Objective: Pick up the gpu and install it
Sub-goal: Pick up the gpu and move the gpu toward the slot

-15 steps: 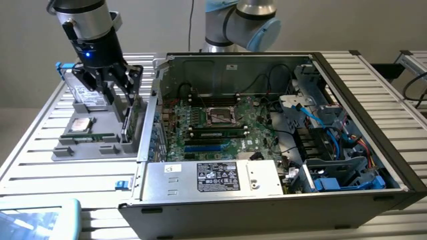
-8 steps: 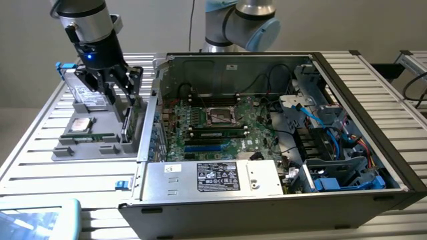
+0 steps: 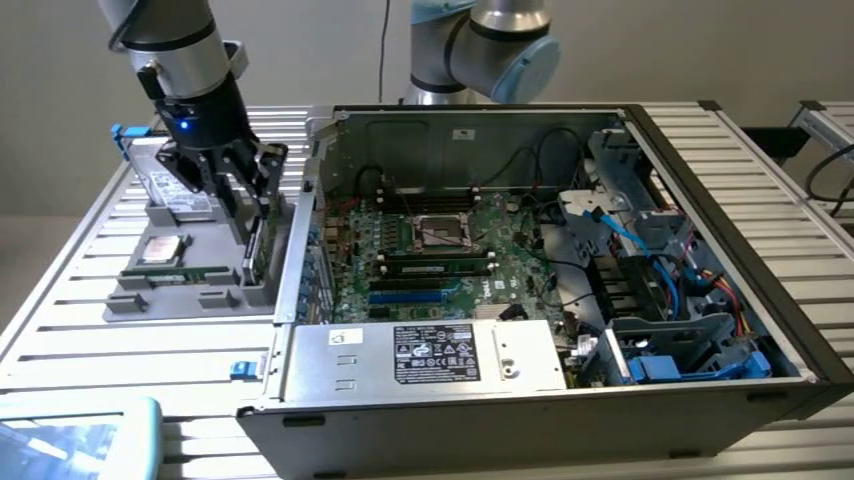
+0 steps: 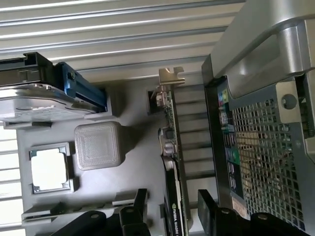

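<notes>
**Jaws open astride the card, nothing gripped yet**

My gripper [image 4: 172,209] has its jaws spread wide, one dark finger [image 4: 133,216] on each side of the gpu [image 4: 170,123]. I see a gap on both sides, so I judge that nothing is pinched. I take it the jaws stand this wide so they clear the black cooler as well as the board.

The gpu stands on edge in a slot of the grey parts tray [image 4: 128,103], metal bracket at the far end. I reckon the slot holds it that way so the long upper edge is offered to a grip from above, which a card lying flat would not allow.

In the same tray, a silver hard drive [image 4: 29,98] and a square processor chip [image 4: 49,169] each sit in a pocket, apart from the card and clear of the fingers.

The tray sits just beside the open computer case [image 3: 534,400], on the exterior view's left. The case lies with its open side up, so the motherboard [image 3: 441,260] and its blue expansion slots [image 3: 400,297] face upward. They look unoccupied, so installation is not begun.
</notes>
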{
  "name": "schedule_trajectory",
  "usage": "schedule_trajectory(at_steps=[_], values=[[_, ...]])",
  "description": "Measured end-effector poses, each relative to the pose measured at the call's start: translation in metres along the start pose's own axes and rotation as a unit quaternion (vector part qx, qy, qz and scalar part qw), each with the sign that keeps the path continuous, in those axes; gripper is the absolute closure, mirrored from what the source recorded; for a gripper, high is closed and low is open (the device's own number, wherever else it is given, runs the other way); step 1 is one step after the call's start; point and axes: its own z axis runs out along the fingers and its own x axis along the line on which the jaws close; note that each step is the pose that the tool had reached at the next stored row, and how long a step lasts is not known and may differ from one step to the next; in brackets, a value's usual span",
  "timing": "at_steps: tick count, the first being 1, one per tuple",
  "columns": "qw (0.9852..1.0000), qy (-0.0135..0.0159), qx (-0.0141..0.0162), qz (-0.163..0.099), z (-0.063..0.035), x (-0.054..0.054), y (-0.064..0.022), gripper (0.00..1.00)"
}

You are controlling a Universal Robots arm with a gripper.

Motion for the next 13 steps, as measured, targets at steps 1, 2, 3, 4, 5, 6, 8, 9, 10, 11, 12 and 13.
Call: schedule_trajectory(at_steps=[1,2,3,4,5,6,8,9,10,11,12,13], values=[[1.0,0.0,0.0,0.0,0.0012,0.0,-0.0001,0.55],[1.0,0.0,0.0,0.0,0.0019,0.0,-0.0001,0.55],[1.0,0.0,0.0,0.0,0.0025,0.0,-0.0002,0.62],[1.0,-0.0002,0.0,0.0,0.0038,0.0,-0.0004,0.62],[1.0,-0.0007,-0.0001,0.0,0.0056,0.0,-0.0006,0.62],[1.0,-0.0009,-0.0001,0.0,0.0073,0.0,-0.0007,0.62],[1.0,-0.001,-0.0002,0.0,0.0095,0.0,-0.0008,0.62],[1.0,-0.0011,-0.0001,0.0,0.0097,0.0,-0.0009,0.62],[1.0,-0.0013,-0.0001,0.0,0.0102,0.0,-0.0009,0.6],[1.0,-0.0015,-0.0002,0.0,0.011,0.0,-0.001,0.6],[1.0,-0.0019,-0.0002,0.0,0.0121,0.0,-0.0011,0.53],[1.0,-0.0024,-0.0003,0.0,0.0137,0.0,-0.0014,0.53]])
